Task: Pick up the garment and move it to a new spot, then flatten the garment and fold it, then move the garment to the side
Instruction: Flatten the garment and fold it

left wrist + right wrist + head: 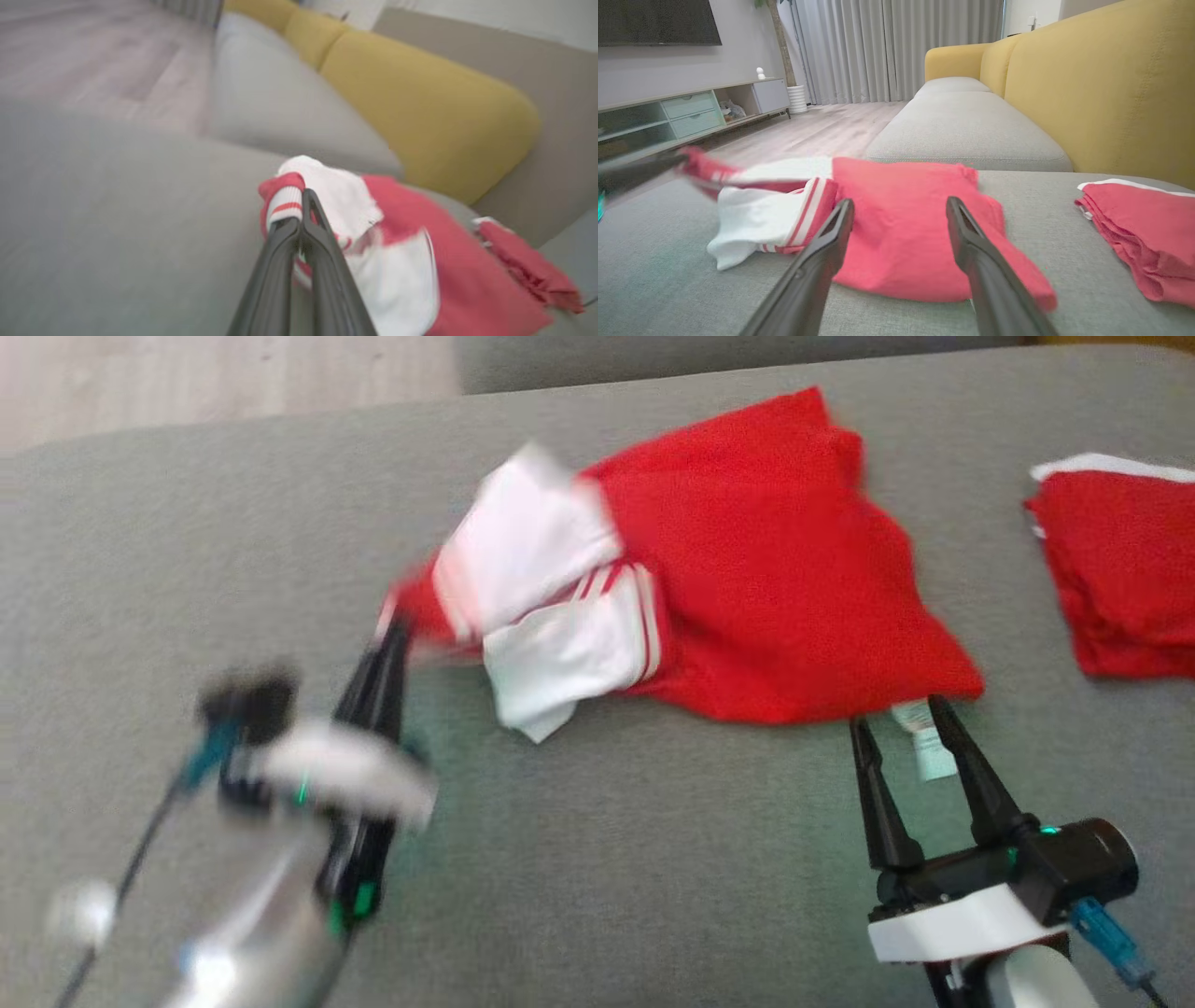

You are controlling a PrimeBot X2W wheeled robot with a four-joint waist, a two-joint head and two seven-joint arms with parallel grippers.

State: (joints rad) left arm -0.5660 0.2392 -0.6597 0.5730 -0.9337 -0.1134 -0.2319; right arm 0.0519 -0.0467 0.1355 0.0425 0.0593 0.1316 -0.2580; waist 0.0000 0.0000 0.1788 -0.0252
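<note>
Red-and-white fabric garment (747, 569) lies with long axis left-to-right on grey sofa seat (607, 859); left tool (396, 631) pinches its left end, right tool (894, 712), spread, sits just short of near-right corner.

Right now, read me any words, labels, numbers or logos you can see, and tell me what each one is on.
No text here can be read.
Pale tag at the near corner of the red and white garment, between the fingers of the open right gripper: print too blurred to read.
Folded red pile off to the right: no print to be seen.
</note>
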